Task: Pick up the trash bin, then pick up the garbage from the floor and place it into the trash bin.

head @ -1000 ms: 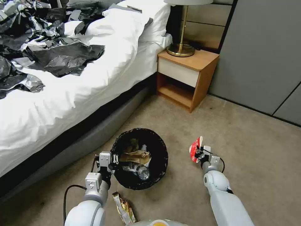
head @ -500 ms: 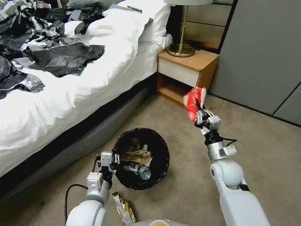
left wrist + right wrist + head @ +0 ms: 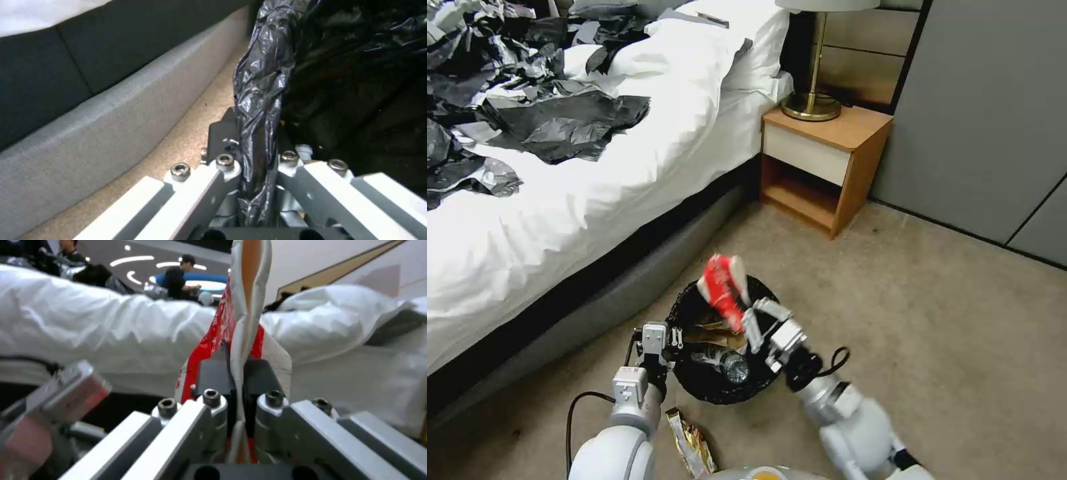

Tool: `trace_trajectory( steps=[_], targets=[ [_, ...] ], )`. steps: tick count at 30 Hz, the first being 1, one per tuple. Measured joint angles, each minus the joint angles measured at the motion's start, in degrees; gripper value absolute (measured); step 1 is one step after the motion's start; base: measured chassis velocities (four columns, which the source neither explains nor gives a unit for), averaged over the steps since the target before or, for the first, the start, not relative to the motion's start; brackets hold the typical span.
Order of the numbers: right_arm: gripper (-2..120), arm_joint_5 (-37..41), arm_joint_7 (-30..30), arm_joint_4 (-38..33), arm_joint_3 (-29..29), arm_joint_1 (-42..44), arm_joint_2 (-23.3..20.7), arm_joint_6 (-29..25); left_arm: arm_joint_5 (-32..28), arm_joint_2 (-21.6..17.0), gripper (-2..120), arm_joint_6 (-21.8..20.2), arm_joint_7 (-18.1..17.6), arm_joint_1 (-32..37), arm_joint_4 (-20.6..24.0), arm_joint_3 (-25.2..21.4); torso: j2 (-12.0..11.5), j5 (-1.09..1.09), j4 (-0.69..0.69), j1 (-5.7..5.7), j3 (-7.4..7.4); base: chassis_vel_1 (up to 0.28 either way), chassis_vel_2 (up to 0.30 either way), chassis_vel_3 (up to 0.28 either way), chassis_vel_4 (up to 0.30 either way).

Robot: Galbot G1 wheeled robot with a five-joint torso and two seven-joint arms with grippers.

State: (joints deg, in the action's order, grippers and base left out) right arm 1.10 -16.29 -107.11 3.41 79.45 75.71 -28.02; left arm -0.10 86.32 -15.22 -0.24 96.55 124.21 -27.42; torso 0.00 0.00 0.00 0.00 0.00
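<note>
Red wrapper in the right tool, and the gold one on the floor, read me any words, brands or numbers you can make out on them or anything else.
None can be read.
Red wrapper, pinched in the right tool above the trash bin: white marks show in the right wrist view, too blurred to read.
Gold wrapper on the carpet: print too small to read.

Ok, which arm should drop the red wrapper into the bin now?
Right. Its claw already grips the red wrapper above the trash bin, so probably it only needs to open. The left claw is clamped on the bin's rim.
</note>
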Motion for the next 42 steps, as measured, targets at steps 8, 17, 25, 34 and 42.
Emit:
trace_trajectory(
  steps=[8,17,25,34,42],
  targets=[
    [0,-1.5,0.8,4.7,0.2,-0.9,0.3,-1.0,0.1,0.1,0,-0.1,0.0,0.0,0.1,0.1,0.0,0.0,0.0,0.0,0.0,0.0,0.0,0.0,0.0],
    [15,-1.9,1.1,5.3,0.7,-0.9,0.5,-0.9,0.1,0.1,0,-0.1,0.0,0.0,0.1,0.2,0.0,0.0,0.0,0.0,0.0,0.0,0.0,0.0,0.0],
    [43,-2.0,0.3,4.8,1.2,-0.6,0.4,-0.9,0.0,0.1,0,-0.1,0.0,0.0,0.2,0.1,0.0,0.0,0.0,0.0,0.0,0.0,0.0,0.0,0.0],
    [80,-2.0,-0.1,3.9,1.4,-0.1,0.2,-0.9,0.0,0.0,0,-0.1,0.0,-0.2,0.2,0.1,0.0,0.0,0.0,0.0,0.0,0.0,0.0,0.0,0.0],
    [100,-2.0,-0.2,0.8,2.8,0.5,-0.3,-1.1,-0.1,0.0,0,-0.1,0.0,-0.2,0.2,-0.1,0.0,0.0,0.0,0.0,0.0,0.0,0.0,0.0,0.0]
  ],
)
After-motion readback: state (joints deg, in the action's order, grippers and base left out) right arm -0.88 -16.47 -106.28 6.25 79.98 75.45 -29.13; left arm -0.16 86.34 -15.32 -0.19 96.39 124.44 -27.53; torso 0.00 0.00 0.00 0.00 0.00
